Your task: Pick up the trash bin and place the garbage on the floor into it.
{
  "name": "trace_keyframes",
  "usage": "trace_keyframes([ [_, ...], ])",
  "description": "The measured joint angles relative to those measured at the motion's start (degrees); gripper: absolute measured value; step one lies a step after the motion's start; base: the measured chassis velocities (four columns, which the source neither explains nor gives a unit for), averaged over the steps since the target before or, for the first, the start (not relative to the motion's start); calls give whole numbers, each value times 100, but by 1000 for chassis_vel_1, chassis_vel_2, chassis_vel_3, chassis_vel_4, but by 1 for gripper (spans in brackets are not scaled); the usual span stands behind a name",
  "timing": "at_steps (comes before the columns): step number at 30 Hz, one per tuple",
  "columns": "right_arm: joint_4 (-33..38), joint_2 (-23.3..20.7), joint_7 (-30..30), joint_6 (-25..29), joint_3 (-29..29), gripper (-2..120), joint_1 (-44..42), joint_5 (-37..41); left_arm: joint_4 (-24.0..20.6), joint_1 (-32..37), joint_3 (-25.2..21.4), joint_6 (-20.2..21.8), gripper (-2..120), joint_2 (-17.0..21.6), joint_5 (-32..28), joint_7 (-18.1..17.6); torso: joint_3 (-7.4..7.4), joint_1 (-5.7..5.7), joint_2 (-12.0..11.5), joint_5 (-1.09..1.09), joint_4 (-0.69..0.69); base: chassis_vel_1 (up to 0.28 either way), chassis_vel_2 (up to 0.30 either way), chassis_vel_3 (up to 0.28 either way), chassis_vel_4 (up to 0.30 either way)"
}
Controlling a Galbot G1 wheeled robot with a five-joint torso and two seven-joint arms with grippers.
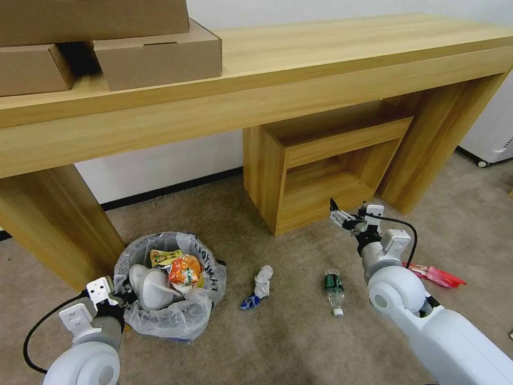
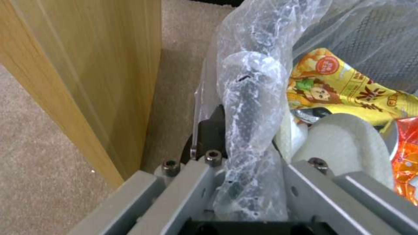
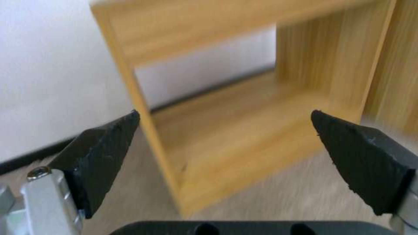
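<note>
At far left, beside desk leg (image 1: 51, 219): left gripper (image 2: 244, 153) clamped on bagged rim of trash bin (image 1: 179, 315), resting on floor (image 1: 299, 342) with slipper (image 1: 152, 289) and orange wrapper (image 1: 185, 270) inside. Risk: thin liner slipping off rim under lift, tipping contents. Centre: white tissue (image 1: 263, 280) and green-label bottle (image 1: 334, 289) lying loose on carpet, near each other. Right: right gripper (image 1: 344, 216) raised before wooden cubby (image 1: 320, 171), fingers spread wide, empty. Red wrapper (image 1: 441, 276) partly hidden behind right arm; likely overlooked.
</note>
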Motion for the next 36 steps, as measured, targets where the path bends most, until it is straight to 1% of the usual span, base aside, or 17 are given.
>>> trace_keyframes([
  [1,146,9,391,-421,-160,100,143,631,7,2,6,0,1,-14,12,-1,0,0,0,1,0,0,0,0,0],
  [3,196,47,931,-930,-421,100,360,1492,9,7,17,-6,1,-48,36,-1,0,0,0,-1,1,0,0,0,0],
  [6,113,101,1267,-1216,-620,100,538,1968,9,10,19,-9,1,-70,47,1,0,0,0,1,1,0,0,0,0],
  [7,-1,180,1629,-1420,-845,100,713,2388,2,22,19,-16,1,-88,60,1,0,0,0,0,0,0,0,0,0],
  [8,-1,180,1629,-1420,-845,100,713,2388,2,22,19,-16,1,-88,60,1,0,0,0,0,0,0,0,0,0],
  [10,-218,313,2116,-1619,-1210,100,964,2968,-19,48,8,-30,1,-109,85,5,0,0,0,-1,1,0,0,0,0],
  [18,-1027,647,2325,-1779,-1961,100,1396,3362,-106,105,-27,-36,1,-161,118,11,0,0,0,1,0,0,0,0,0],
  [25,-1298,764,2328,-1858,-2138,100,1527,3397,-119,113,-27,-37,1,-186,132,12,0,0,0,1,1,0,0,0,0],
  [26,-1614,886,2310,-1932,-2346,100,1661,3395,-120,110,-17,-39,1,-195,139,12,0,0,0,1,1,0,0,0,0],
  [27,-1614,886,2310,-1932,-2346,100,1661,3395,-120,110,-17,-39,1,-195,139,12,0,0,0,1,1,0,0,0,0],
  [30,-2229,1227,2179,-1994,-2696,100,1829,3232,-116,82,-1,-48,1,-208,143,15,-1,0,0,-2,0,0,0,0,0],
  [31,-2229,1227,2179,-1994,-2696,100,1829,3232,-116,82,-1,-48,1,-208,143,15,-1,0,0,-2,0,0,0,0,0],
  [32,-2443,1413,2140,-1995,-2790,100,1857,3126,-107,79,7,-56,1,-213,151,16,0,0,0,-5,-2,0,0,0,0],
  [33,-2687,1639,2053,-1988,-2905,100,1878,3002,-106,84,16,-57,1,-217,153,26,1,0,0,5,0,0,0,0,0],
  [34,-2937,1905,1965,-1974,-2973,100,1934,2867,-105,89,18,-73,1,-231,168,29,0,0,0,-2,1,0,0,0,0],
  [35,-3183,2160,1911,-1970,-3017,100,1989,2794,-113,111,22,-87,1,-250,172,36,0,0,0,2,2,0,0,0,0],
  [36,-3183,2160,1911,-1970,-3017,100,1989,2794,-113,111,22,-87,1,-250,172,36,0,0,0,2,2,0,0,0,0],
])
